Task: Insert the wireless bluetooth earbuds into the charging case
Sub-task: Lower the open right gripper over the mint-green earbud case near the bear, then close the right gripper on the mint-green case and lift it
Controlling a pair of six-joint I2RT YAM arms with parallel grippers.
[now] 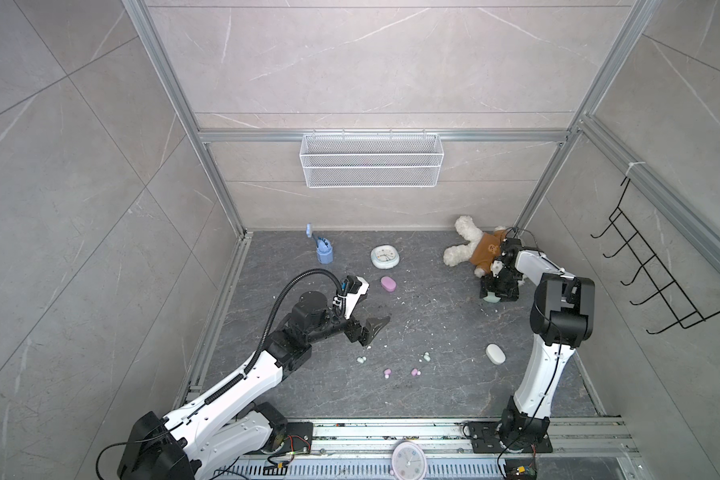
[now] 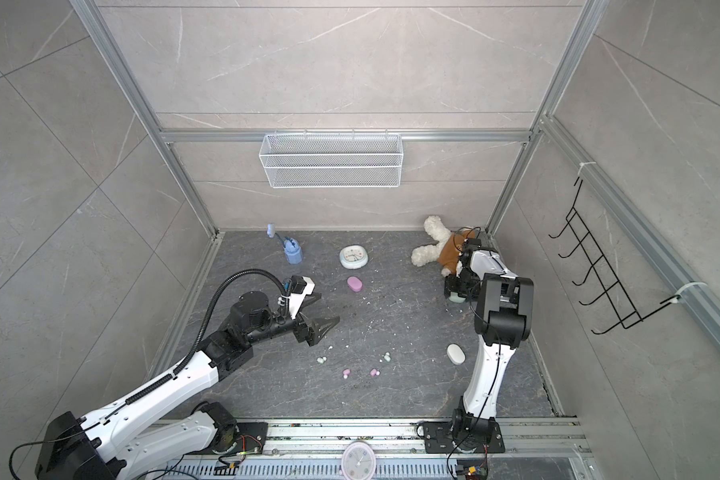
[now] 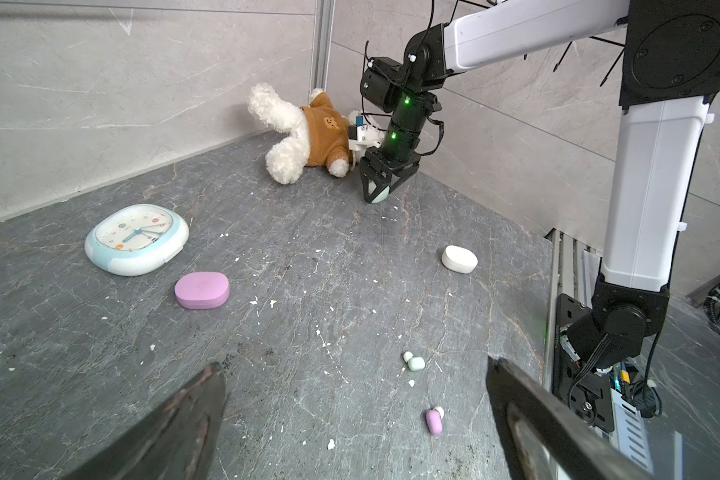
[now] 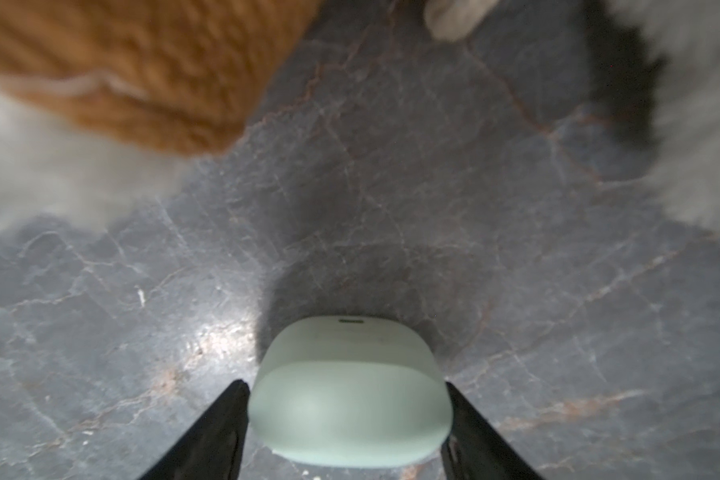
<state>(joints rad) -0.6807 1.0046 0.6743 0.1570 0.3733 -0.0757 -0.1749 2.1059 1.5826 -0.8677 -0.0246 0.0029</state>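
In a top view, earbuds (image 1: 415, 372) (tiny, light, likely to skid; pinch across the body) lie loose at the table's (image 1: 433, 395) 6 o'clock, left gripper (image 1: 377, 307) spread empty at their 11. Left wrist: right gripper (image 3: 377, 196) down at mint case (image 3: 381, 198) by teddy (image 3: 321, 129). Right wrist: jaws flank the smooth case, contact unclear.

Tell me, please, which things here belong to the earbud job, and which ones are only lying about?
Belong to the job: mint case, between the fingers of the right gripper; pink case; white case; mint earbuds; pink earbuds.
Only lying about: teddy bear; blue-rimmed clock; small blue gadget; wire basket; pink clock; white crumbs.
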